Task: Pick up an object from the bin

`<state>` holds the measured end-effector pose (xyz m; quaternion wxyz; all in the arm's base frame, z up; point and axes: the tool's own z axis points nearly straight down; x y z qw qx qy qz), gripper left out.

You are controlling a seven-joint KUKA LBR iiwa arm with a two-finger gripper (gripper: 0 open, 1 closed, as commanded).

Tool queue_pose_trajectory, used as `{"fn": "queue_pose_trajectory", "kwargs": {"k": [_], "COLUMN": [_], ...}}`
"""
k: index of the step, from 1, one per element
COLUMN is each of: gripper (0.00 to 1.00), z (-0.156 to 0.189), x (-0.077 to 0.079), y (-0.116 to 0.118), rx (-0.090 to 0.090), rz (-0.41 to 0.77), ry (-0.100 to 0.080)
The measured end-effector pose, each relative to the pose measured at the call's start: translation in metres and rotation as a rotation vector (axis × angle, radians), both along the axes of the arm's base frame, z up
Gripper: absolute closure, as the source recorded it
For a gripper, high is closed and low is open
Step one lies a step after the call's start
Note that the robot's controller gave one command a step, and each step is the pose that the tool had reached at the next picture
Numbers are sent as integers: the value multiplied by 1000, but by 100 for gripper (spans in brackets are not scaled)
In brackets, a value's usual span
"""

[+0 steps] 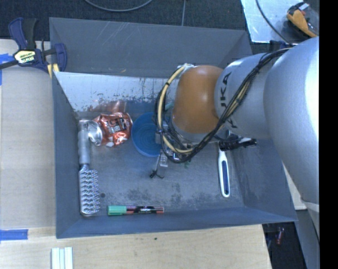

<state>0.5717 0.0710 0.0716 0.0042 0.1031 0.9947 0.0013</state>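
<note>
1. Camera view: the gripper [159,167] hangs mid-way across the grey metal bin [65,150], over bare floor, just near of the blue round plastic cup [143,134]. I cannot tell whether it is open or closed.
2. The blue round plastic cup is probably light, stiff and slick, so its rim looks the best hold.

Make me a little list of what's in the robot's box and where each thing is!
bin: grey metal
arm: reaches in from the right
jaws: low near the bin's middle, just beside the blue cup
blue cup: middle, partly under the wrist
orange wrapper: crumpled, left of the cup
silver hairbrush: along the left wall
green and red marker: lying by the near wall
blue and white handle: right side, apart from the rest
</note>
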Motion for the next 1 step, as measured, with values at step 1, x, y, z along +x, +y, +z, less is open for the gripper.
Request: {"fn": "queue_pose_trajectory", "kwargs": {"k": [1], "gripper": [0], "z": [52], "x": [2], "y": [-6], "rx": [0], "rz": [-7], "ry": [0]}}
